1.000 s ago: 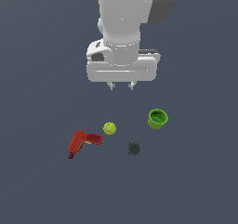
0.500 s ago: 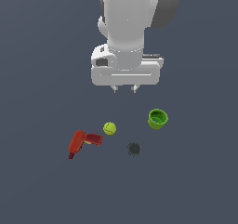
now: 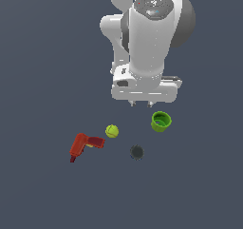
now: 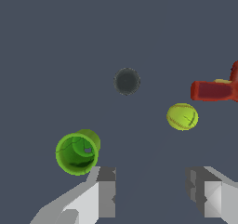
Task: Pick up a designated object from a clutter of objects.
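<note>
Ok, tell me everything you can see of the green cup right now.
The green cup is small, bright green, round and tapered, with a thicker rim and a smooth, plastic-looking surface. It stands upright, mouth up; the wrist view shows its hollow inside. Nothing touches it: it stands apart from the other items, and the gripper hangs open above.

The arm [image 3: 149, 38] was glossy white, built of fat rounded cylindrical links. Its topmost visible joint ended in a dark grey cap ring with a few tiny coloured dots on it. A darker grey band wrapped the link behind. Below sat a wide, flat, boxy white hand with a small dark recess on one end face. Two short pale finger stubs poked from its underside. In the wrist view the gripper [image 4: 151, 195] showed two blocky light grey fingers [image 4: 100, 197] with darker grey inner pads, chamfered at the edges.
</note>
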Robot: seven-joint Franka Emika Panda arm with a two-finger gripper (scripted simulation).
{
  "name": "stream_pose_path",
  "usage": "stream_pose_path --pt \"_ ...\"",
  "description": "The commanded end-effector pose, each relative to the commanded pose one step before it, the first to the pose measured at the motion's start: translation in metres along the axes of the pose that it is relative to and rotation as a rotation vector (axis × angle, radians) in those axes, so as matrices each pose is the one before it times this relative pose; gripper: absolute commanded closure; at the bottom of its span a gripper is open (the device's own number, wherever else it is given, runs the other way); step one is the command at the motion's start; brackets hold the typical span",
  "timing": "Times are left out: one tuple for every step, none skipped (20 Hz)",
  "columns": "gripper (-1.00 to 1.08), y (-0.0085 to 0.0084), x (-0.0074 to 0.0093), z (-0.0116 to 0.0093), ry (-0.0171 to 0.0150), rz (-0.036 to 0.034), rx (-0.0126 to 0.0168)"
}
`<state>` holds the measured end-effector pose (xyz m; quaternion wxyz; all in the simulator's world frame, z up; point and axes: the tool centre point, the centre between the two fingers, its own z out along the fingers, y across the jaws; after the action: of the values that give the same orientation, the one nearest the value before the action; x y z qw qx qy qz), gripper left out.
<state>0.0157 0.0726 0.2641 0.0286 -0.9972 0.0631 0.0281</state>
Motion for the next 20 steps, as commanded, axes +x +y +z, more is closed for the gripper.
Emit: stream_pose_path --pt "-0.2 -0.01909 0.00026 0.01962 -0.02047 0.03887 0.00953" --pt "-0.2 -0.00806 -0.00035 0.00861 -0.00898 0.01735 0.00378" --pt "-0.2 -0.00798 -0.00065 0.00871 -0.00915 0.0175 0.00352" --pt "-0.2 -0.00788 -0.00095 0.0088 -0.0093 0.01766 0.00326" --pt "-0.2 -0.00777 -0.00124 0.0089 -0.00946 0.01783 0.00299" --pt "-0.2 -0.00764 -0.00152 0.009 -0.00961 0.01801 0.00271" --pt "-0.2 -0.00751 -0.00181 0.00909 -0.00973 0.01817 0.00242" --pt "-0.2 -0.00735 -0.00207 0.00919 -0.00987 0.01837 0.00213" --pt "-0.2 -0.00715 -0.00233 0.00922 -0.0099 0.01839 0.00181" --pt "-0.2 -0.00667 -0.00246 0.00888 -0.00954 0.01772 0.00144" --pt "-0.2 -0.00615 -0.00253 0.00848 -0.0091 0.01691 0.00111" --pt "-0.2 -0.00565 -0.00256 0.00807 -0.00865 0.0161 0.00081" --pt "-0.2 -0.00519 -0.00257 0.00763 -0.00816 0.01522 0.00055" --pt "-0.2 -0.00472 -0.00252 0.0072 -0.00768 0.01437 0.00033" --pt "-0.2 -0.00429 -0.00246 0.00674 -0.00717 0.01346 0.00014" --pt "-0.2 -0.00388 -0.00237 0.00628 -0.00666 0.01255 -0.00001" --pt "-0.2 -0.00348 -0.00225 0.00581 -0.00614 0.01162 -0.00013" --pt "-0.2 -0.0031 -0.00211 0.00533 -0.00562 0.01067 -0.00022" --pt "-0.2 -0.00274 -0.00196 0.00485 -0.00509 0.00971 -0.00029" --pt "-0.2 -0.00241 -0.00179 0.00435 -0.00455 0.00872 -0.00032"
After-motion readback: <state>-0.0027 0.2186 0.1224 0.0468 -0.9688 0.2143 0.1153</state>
